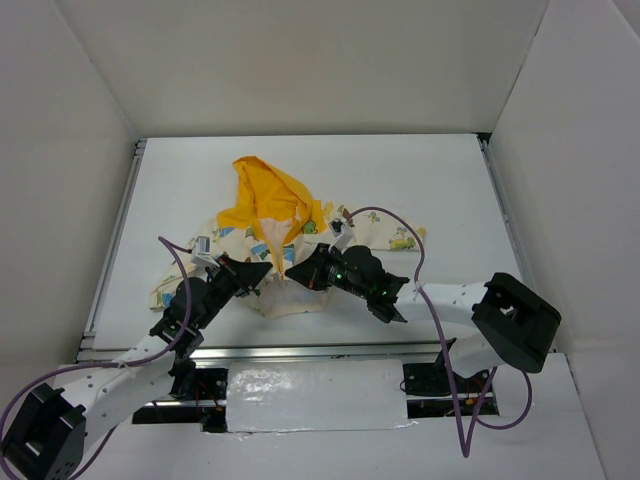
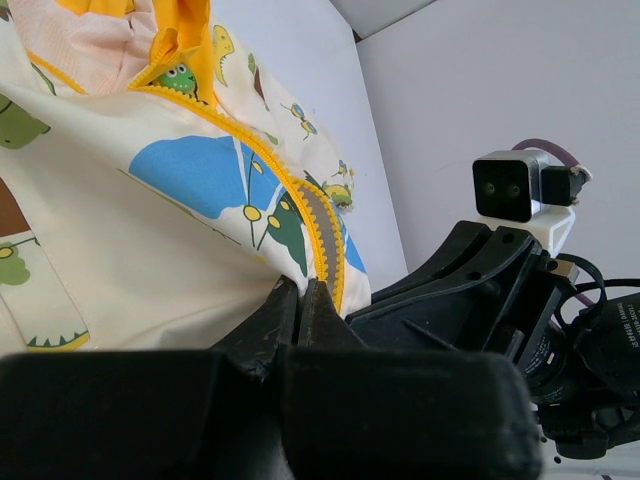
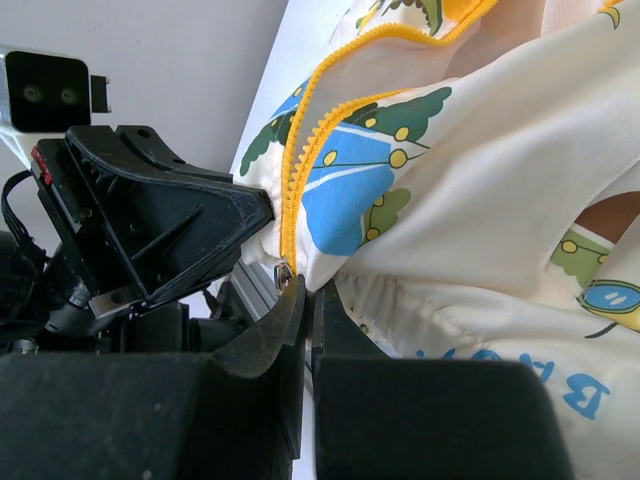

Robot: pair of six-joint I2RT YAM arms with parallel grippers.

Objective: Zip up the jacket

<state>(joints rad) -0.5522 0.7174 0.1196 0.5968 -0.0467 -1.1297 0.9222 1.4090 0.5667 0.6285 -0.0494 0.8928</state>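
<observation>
Holds jacket [image 1: 290, 298] on table [image 1: 430, 190], hood [image 1: 268, 195] at 12 o'clock; pinches zipper edge [image 2: 322, 230] at 6 o'clock hem with left gripper [image 2: 300, 300], opposite edge with right gripper [image 3: 300, 295], both clamped tight

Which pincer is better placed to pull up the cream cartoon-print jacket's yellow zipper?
Probably right: the right pincer is shut at the small metal slider; the left pincer pinches the cream jacket.

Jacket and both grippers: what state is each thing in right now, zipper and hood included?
jacket: rumpled on the table, front open.
zipper: undone where it shows, tooth rows apart.
hood: lying loose at the far end.
left gripper: fingers shut on the jacket's edge beside the zipper.
right gripper: fingers shut on the jacket at the zipper's bottom end.
</observation>
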